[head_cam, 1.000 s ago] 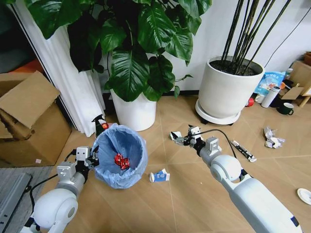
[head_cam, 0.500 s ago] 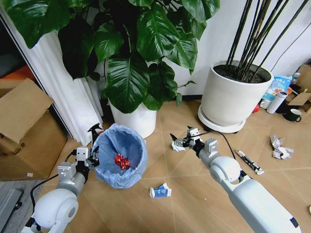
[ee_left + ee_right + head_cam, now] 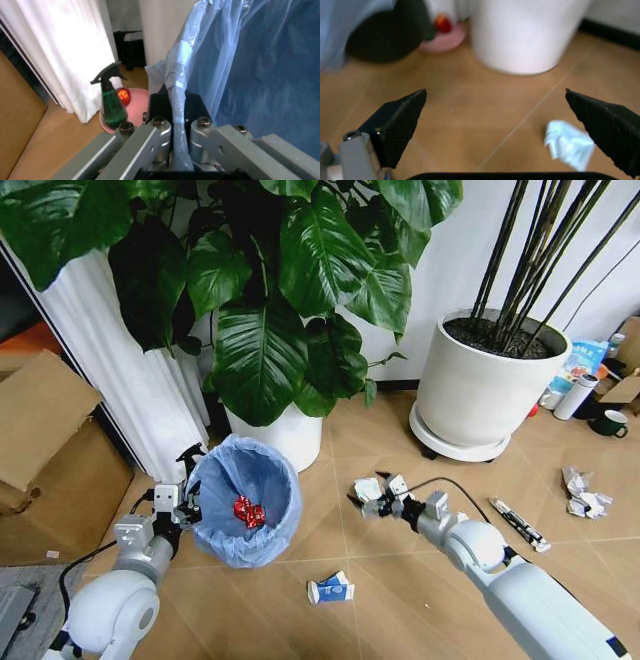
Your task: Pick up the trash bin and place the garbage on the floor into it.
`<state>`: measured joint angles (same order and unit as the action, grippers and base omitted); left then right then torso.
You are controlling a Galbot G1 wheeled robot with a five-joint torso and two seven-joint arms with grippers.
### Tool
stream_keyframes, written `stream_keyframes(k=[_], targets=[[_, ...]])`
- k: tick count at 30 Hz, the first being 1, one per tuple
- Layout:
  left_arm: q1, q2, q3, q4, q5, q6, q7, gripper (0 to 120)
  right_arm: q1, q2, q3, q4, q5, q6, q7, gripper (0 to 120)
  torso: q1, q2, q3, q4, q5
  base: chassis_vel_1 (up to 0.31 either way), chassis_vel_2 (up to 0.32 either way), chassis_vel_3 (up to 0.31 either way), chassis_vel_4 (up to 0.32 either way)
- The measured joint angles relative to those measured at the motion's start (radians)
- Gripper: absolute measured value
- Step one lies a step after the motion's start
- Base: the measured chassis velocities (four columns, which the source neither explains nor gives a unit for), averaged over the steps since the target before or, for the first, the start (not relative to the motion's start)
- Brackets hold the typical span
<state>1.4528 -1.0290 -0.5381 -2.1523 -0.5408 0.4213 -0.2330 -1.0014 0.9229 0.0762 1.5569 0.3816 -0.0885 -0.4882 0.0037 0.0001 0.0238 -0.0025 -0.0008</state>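
The trash bin point(image 3: 243, 500), lined with a light-blue bag, hangs tilted at my left, and a red crumpled wrapper point(image 3: 245, 511) lies inside it. My left gripper point(image 3: 185, 502) is shut on its rim; the left wrist view shows the bag's edge point(image 3: 176, 93) pinched between the fingers point(image 3: 160, 112). My right gripper point(image 3: 366, 502) hovers low over the floor, open, beside a white paper wad point(image 3: 367, 488). In the right wrist view the wad point(image 3: 568, 143) lies close to one finger point(image 3: 605, 123) of the open gripper point(image 3: 495, 92). More garbage lies around: a blue-white packet point(image 3: 330, 589), a black-white stick wrapper point(image 3: 520, 523) and another paper wad point(image 3: 583, 492).
Two large white plant pots point(image 3: 275, 435) point(image 3: 485, 390) stand behind, with leaves hanging over the bin. A green spray bottle point(image 3: 111, 101) stands by the white curtain point(image 3: 130, 390). A cardboard box point(image 3: 45, 460) sits at the left. A bottle and a dark mug point(image 3: 612, 423) stand at the far right.
The whole picture has shifted, so the camera has moved. My right gripper stays open by the paper wad, a little lower. The left gripper still holds the bin.
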Motion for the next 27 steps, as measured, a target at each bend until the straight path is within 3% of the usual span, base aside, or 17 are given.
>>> stream_keyframes(k=[11,27], targets=[[0.001,-0.009,-0.007,-0.006,-0.001,0.000,-0.006,0,0.154,0.024,-0.263,-0.204,-0.140,0.084,-0.194,100,0.000,0.000,0.000,0.0003,-0.0002,0.000,0.000,0.000,0.000],[-0.003,-0.031,-0.011,0.006,0.005,0.000,-0.008,0,0.287,0.065,-0.470,-0.380,-0.160,0.136,-0.243,100,0.000,0.000,0.000,0.0003,0.0000,0.000,0.000,0.000,0.000]])
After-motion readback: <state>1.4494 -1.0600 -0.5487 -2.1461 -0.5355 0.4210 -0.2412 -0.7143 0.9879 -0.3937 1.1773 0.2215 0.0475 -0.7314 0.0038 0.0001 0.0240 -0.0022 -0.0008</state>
